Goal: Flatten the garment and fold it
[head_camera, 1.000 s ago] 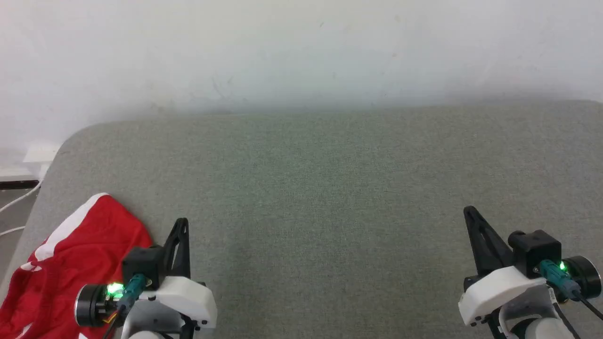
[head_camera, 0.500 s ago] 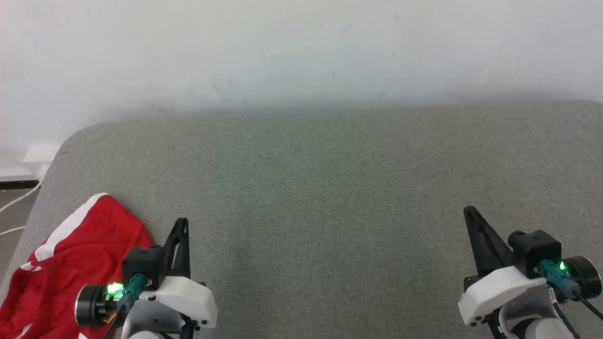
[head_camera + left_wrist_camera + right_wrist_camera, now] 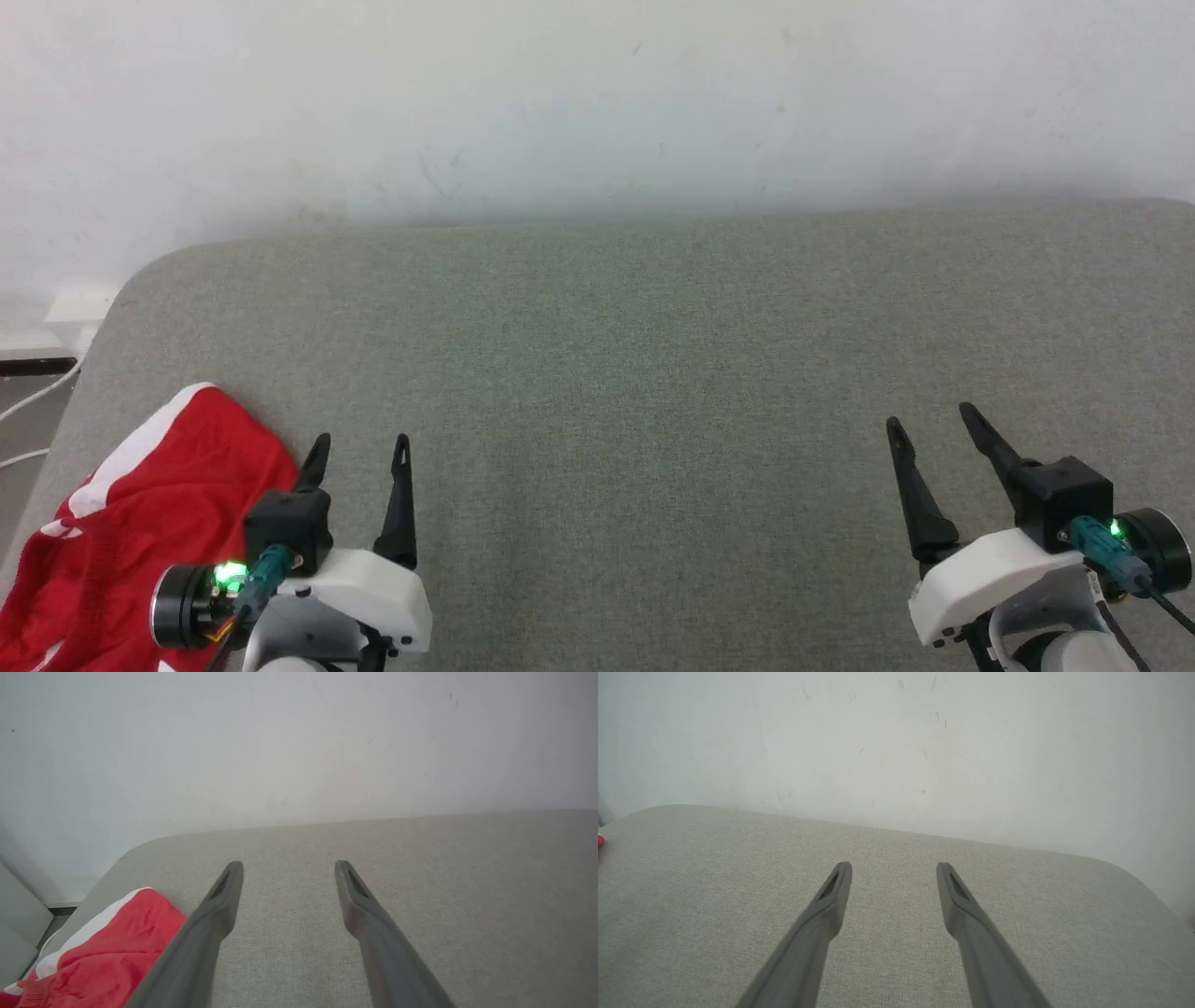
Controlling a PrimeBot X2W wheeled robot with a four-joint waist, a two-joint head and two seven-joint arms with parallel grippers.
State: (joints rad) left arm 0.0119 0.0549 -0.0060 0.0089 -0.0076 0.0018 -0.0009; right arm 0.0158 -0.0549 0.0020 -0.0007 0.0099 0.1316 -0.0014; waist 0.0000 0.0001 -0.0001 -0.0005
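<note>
A wide grey-green fabric-covered counter (image 3: 653, 373) carries a crumpled bright red soft garment (image 3: 159, 504) with white stripes at its near left edge, just beside the left pincer (image 3: 362, 446), spread and empty, while the right pincer (image 3: 929, 418), also spread, hovers well apart.

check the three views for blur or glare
Head view: soft even light, no glare, green lamps glowing behind left gripper and right gripper. Left wrist view: gripper blurs toward the bottom edge, beside the garment. Right wrist view: same blur; wall scuffs sharp.
</note>
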